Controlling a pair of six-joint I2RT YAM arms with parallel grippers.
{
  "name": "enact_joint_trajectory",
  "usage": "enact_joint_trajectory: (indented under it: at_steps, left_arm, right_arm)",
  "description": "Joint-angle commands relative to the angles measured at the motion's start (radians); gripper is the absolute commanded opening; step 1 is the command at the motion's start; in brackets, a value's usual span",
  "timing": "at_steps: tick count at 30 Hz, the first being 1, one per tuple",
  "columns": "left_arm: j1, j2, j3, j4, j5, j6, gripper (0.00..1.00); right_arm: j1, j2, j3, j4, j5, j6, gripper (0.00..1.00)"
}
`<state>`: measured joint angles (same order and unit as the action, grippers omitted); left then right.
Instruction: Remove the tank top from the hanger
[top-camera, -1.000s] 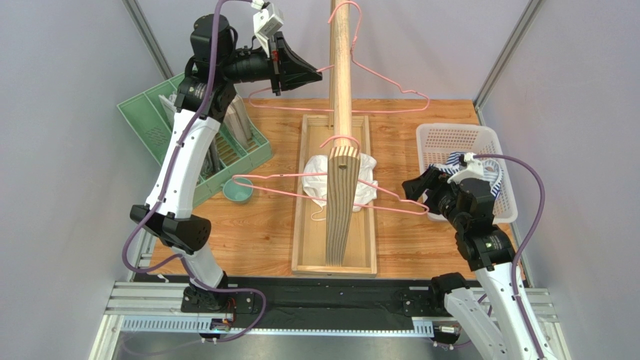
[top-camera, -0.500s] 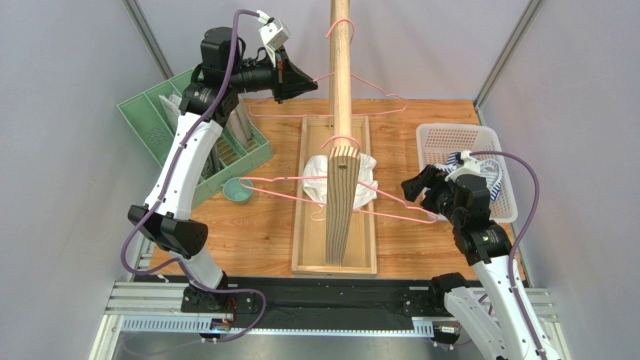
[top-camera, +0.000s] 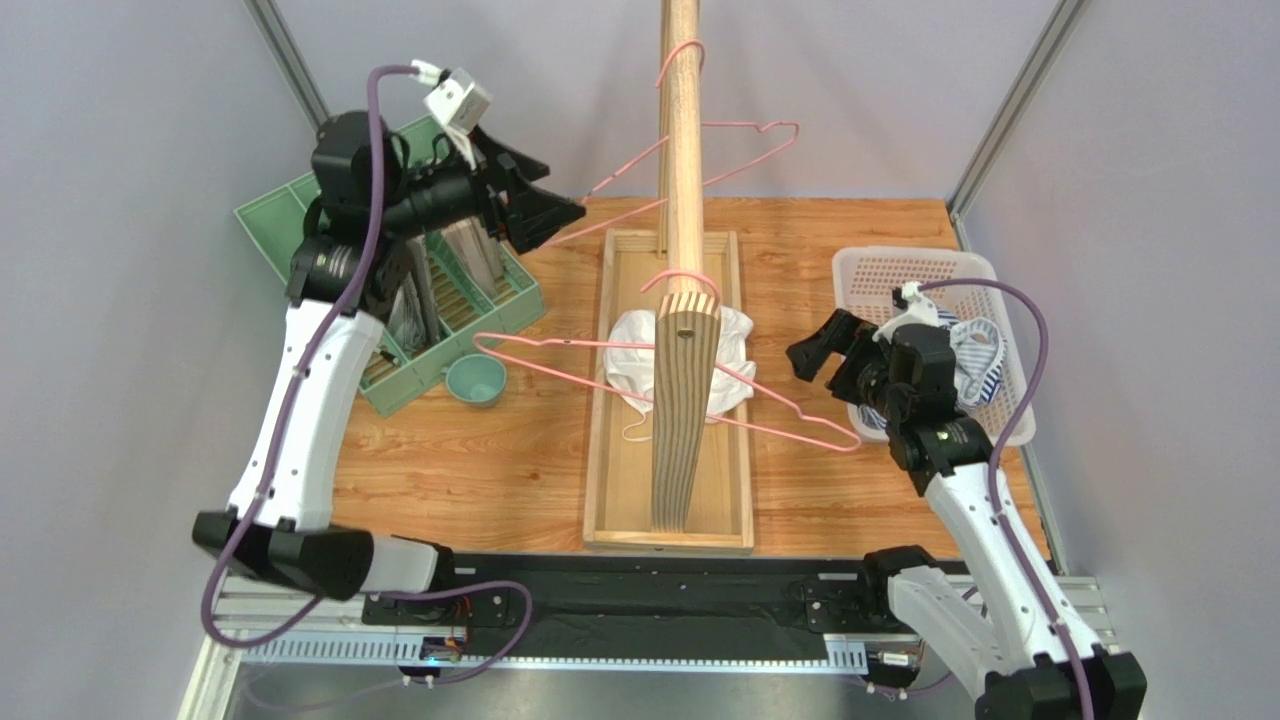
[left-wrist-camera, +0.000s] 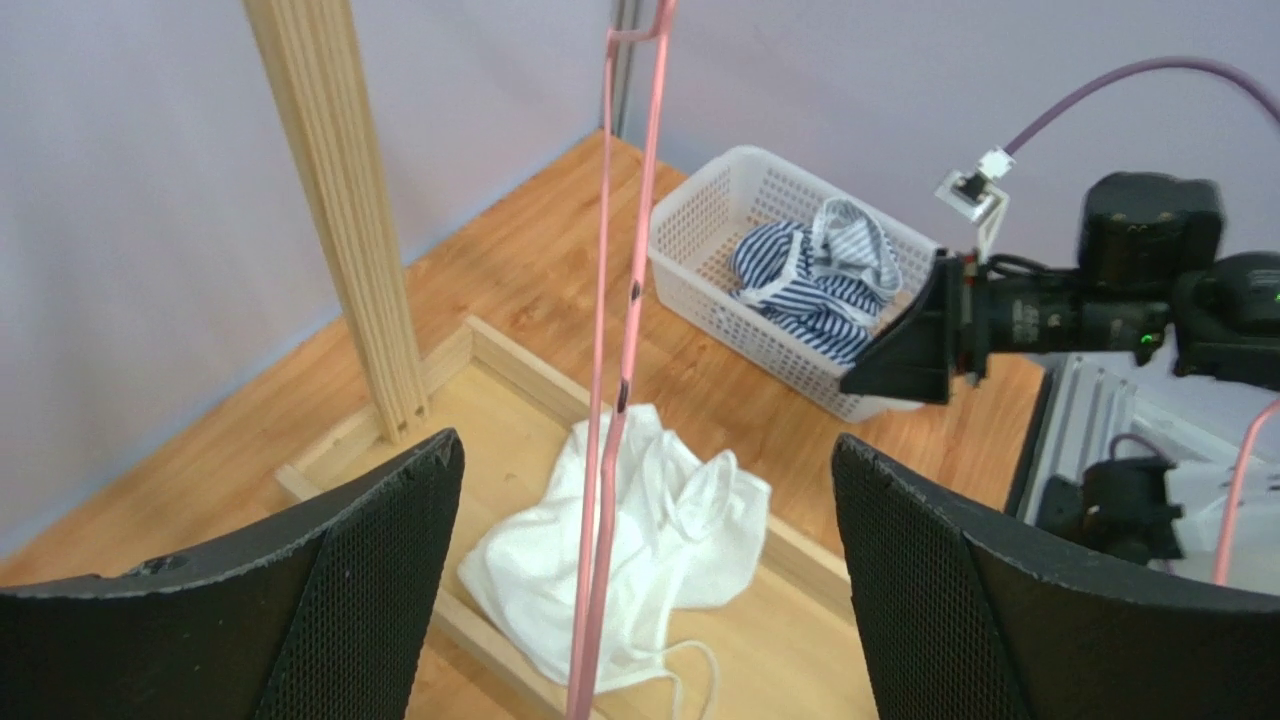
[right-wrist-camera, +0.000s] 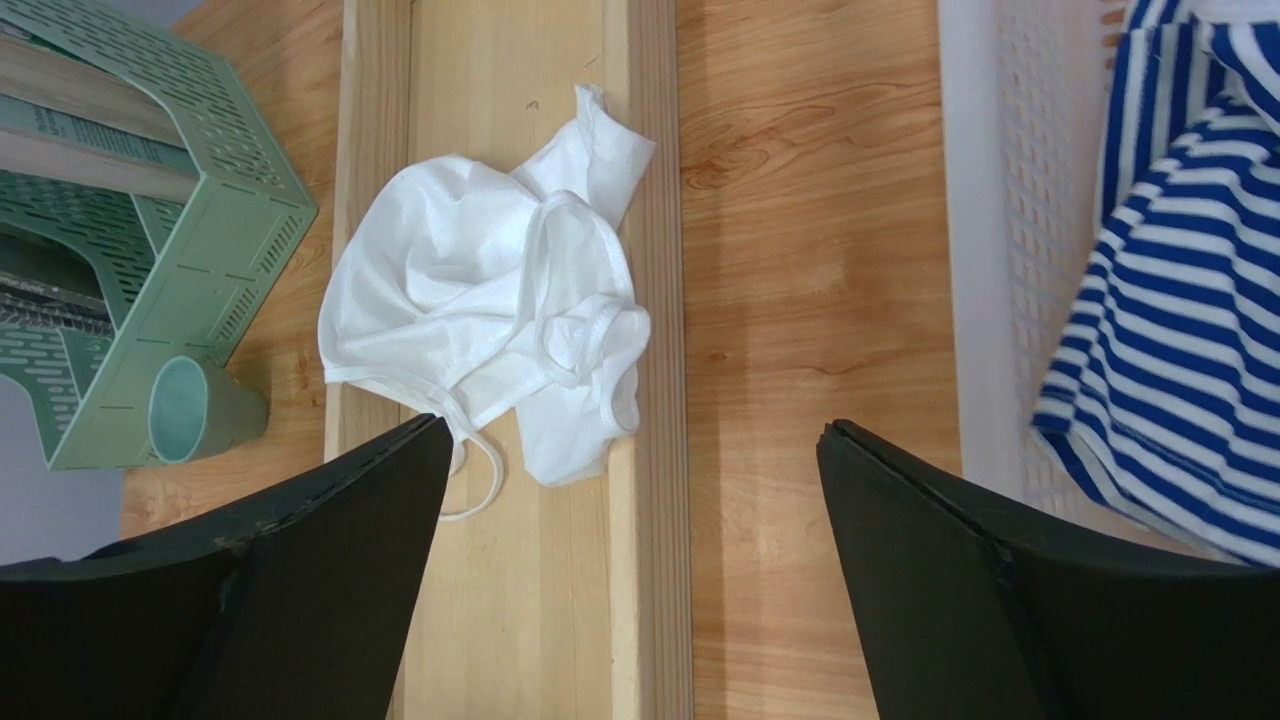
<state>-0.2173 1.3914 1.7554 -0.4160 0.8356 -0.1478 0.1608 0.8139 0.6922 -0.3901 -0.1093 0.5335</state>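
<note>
Both end effectors were spread wide and held nothing. The left end effector (top-camera: 564, 219) sat high, beside the left tip of the upper pink wire hanger (left-wrist-camera: 624, 360). In the left wrist view that wire ran down through the gap between its fingers, with no contact I could make out. The right end effector (top-camera: 821, 374) sat low, near the right tip of the lower pink wire hanger (top-camera: 830, 431) but apart from it. Both hangers hung bare on the horizontal round wooden bar (top-camera: 684, 150). The white tank top (right-wrist-camera: 481, 330) lay off the hanger, crumpled in the shallow wooden tray (top-camera: 601, 450) below the bar, one strap trailing. A blue-and-white striped garment (right-wrist-camera: 1187, 330) lay in the white plastic basket (top-camera: 902, 258) on the right side of the desk. A green slotted plastic rack (top-camera: 301, 225) stood on the left, with a small teal cup (top-camera: 476, 383) just beside its near corner.
</note>
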Motion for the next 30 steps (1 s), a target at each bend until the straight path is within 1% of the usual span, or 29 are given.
enact_joint_trajectory:
  at_steps: [1,2,3,4,5,6,7,8,9,10,11,12,13,16,18,22,25,27,30]
  left_arm:
    - [0.016,-0.196,-0.176,0.098,-0.181,-0.171,0.96]
    - [0.019,-0.227,-0.253,0.097,-0.22,-0.199,0.96]
    - [0.024,-0.258,-0.29,0.085,-0.263,-0.258,0.96]
    - [0.024,-0.319,-0.33,0.083,-0.32,-0.278,0.96]
    - [0.024,-0.353,-0.403,0.089,-0.328,-0.286,0.96]
    - [0.024,-0.414,-0.436,0.088,-0.334,-0.286,0.96]
    - [0.024,-0.448,-0.498,0.086,-0.351,-0.285,0.96]
    - [0.024,-0.48,-0.525,0.073,-0.366,-0.285,0.95]
    - [0.024,-0.55,-0.555,0.071,-0.384,-0.285,0.95]
    - [0.022,-0.587,-0.612,0.069,-0.42,-0.279,0.95]
    - [0.024,-0.624,-0.637,0.051,-0.446,-0.276,0.94]
    - [0.024,-0.694,-0.658,0.04,-0.473,-0.276,0.94]
    - [0.024,-0.73,-0.703,0.034,-0.51,-0.273,0.94]
    - [0.024,-0.854,-0.779,0.016,-0.535,-0.277,0.94]
    - [0.024,-0.917,-0.804,0.005,-0.521,-0.274,0.95]
    - [0.024,-0.97,-0.815,-0.062,-0.521,-0.236,0.94]
    - [0.024,-1.0,-0.835,-0.09,-0.512,-0.23,0.94]
    - [0.024,-1.02,-0.85,-0.084,-0.504,-0.239,0.94]
    - [0.024,-1.026,-0.873,-0.072,-0.492,-0.248,0.94]
  right_arm:
    - [-0.004,0.16,0.013,0.29,-0.085,-0.05,1.0]
    - [-0.003,0.2,0.024,0.331,-0.108,-0.062,1.0]
    - [-0.003,0.237,0.035,0.417,-0.15,-0.072,1.0]
    - [-0.003,0.27,0.049,0.448,-0.171,-0.084,1.0]
    - [0.005,0.347,0.093,0.47,-0.19,-0.096,1.0]
    - [0.016,0.376,0.114,0.497,-0.203,-0.111,1.0]
    - [0.048,0.413,0.134,0.517,-0.213,-0.165,1.0]
    - [0.063,0.477,0.17,0.56,-0.223,-0.197,1.0]
    - [0.078,0.517,0.19,0.566,-0.237,-0.228,1.0]
    - [0.101,0.554,0.222,0.56,-0.243,-0.275,1.0]
    - [0.106,0.629,0.245,0.56,-0.257,-0.283,1.0]
    - [0.109,0.658,0.275,0.577,-0.295,-0.28,1.0]
    - [0.123,0.689,0.285,0.602,-0.314,-0.286,1.0]
    - [0.172,0.815,0.361,0.59,-0.332,-0.335,1.0]
    - [0.192,0.896,0.41,0.568,-0.333,-0.378,1.0]
    - [0.218,0.982,0.452,0.517,-0.308,-0.368,1.0]
    - [0.25,0.984,0.397,0.533,-0.241,-0.368,1.0]
    - [0.264,0.984,0.374,0.51,-0.178,-0.363,1.0]
    - [0.299,0.984,0.325,0.496,-0.124,-0.359,1.0]
